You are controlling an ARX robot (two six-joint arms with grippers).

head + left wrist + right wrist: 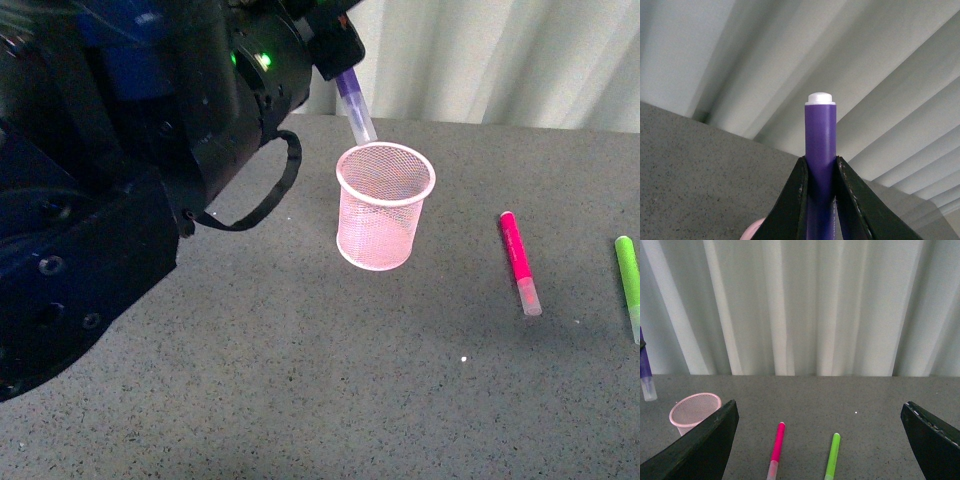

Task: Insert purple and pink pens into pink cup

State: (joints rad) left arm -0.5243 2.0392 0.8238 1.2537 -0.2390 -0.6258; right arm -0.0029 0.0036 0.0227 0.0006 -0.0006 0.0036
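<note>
My left gripper (pixel 343 68) is shut on the purple pen (pixel 355 105), which hangs tilted with its clear cap down, just above the back rim of the pink cup (pixel 385 225). In the left wrist view the purple pen (pixel 820 145) stands clamped between the black fingers (pixel 790 205), and a sliver of the pink cup (pixel 754 230) shows below. The pink pen (pixel 518 260) lies flat on the table to the right of the cup. My right gripper (pixel 820 407) is open and empty, with the pink pen (pixel 777 442) on the table ahead of it. The pink cup (pixel 692 410) and the purple pen (pixel 645 370) show at that view's edge.
A green marker (pixel 630 280) lies on the grey table (pixel 300 380) at the far right, beside the pink pen; the green marker (pixel 832 455) also shows in the right wrist view. A pleated white curtain (pixel 500 60) hangs behind the table. My left arm's black body (pixel 90 200) fills the left.
</note>
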